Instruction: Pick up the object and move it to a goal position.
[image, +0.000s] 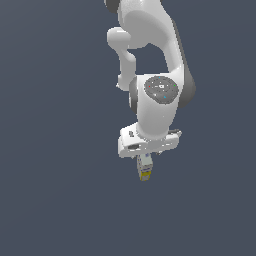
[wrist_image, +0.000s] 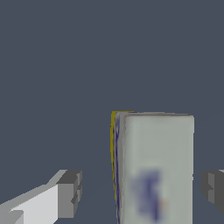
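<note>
The object (image: 145, 169) is a small whitish-grey box with a bluish mark and a yellow end; it pokes out from under my white hand in the exterior view. In the wrist view the object (wrist_image: 157, 166) stands between my two dark fingertips (wrist_image: 70, 192), closer to one of them. A gap shows on each side of the box, so neither pad touches it. My gripper (image: 145, 158) is open around the box. The hand hides the fingers in the exterior view.
A plain dark blue-grey surface (image: 60, 190) fills both views. My white arm (image: 160, 95) reaches in from the top of the exterior view.
</note>
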